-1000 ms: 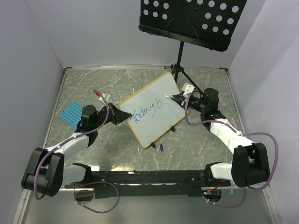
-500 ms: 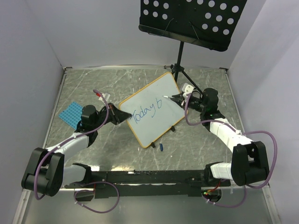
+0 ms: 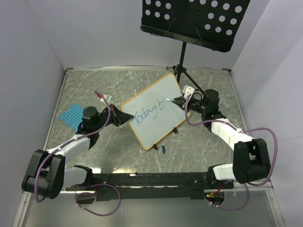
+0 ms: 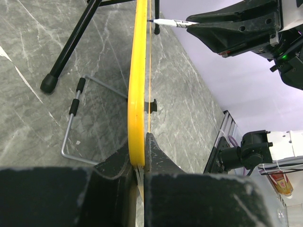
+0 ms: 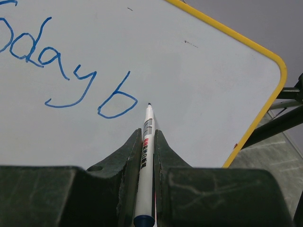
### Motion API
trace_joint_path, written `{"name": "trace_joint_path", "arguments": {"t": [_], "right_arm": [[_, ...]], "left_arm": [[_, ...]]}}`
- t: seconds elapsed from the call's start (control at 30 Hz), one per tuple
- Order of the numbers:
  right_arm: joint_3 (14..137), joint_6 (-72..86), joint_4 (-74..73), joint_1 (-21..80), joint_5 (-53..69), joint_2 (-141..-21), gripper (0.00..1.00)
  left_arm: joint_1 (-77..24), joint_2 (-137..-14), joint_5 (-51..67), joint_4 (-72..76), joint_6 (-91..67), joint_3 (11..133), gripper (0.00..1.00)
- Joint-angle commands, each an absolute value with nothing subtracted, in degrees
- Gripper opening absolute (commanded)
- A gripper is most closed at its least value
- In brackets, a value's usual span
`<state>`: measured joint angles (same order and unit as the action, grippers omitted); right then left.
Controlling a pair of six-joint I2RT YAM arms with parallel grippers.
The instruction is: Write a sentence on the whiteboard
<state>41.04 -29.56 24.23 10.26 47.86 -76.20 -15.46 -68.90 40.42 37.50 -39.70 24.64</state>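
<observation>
My left gripper (image 3: 124, 118) is pinched tight on the left edge of the whiteboard (image 3: 163, 122). The board stands tilted in the middle of the gray table (image 3: 94, 85), in front of the black music stand (image 3: 194, 19). My right gripper (image 5: 147, 135) squeezes a white marker (image 5: 145, 161). Its tip is just beside the "b" of the blue words (image 3: 147, 112) "Today b".

The whiteboard (image 3: 158, 120) is being shown with a smooth, faintly glossy white face and a shiny yellow plastic frame; the marker (image 5: 146, 142) is being seen as glossy white plastic, the music stand (image 3: 194, 19) as matt black perforated metal
</observation>
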Motion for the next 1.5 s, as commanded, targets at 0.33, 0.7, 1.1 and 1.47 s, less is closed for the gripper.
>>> {"name": "trace_joint_path", "arguments": {"t": [0.33, 0.7, 1.1, 1.47], "right_arm": [[39.38, -34.98, 21.1, 9.93, 50.19, -74.36, 0.0], [37.18, -36.91, 18.02, 9.93, 51.24, -71.19, 0.0], [39.72, -31.47, 24.69, 9.93, 47.81, -74.71, 0.0], [41.13, -28.92, 27.77, 9.84, 45.09, -76.55, 0.0]], "left_arm": [[-16.7, -70.31, 45.7, 35.16, -34.72, 23.73, 0.01], [-16.7, -70.75, 45.79, 35.68, -34.98, 23.64, 0.01], [-16.7, -70.66, 45.7, 35.6, -34.98, 23.64, 0.01], [-16.7, -70.58, 45.7, 35.42, -34.8, 23.55, 0.01]]}}
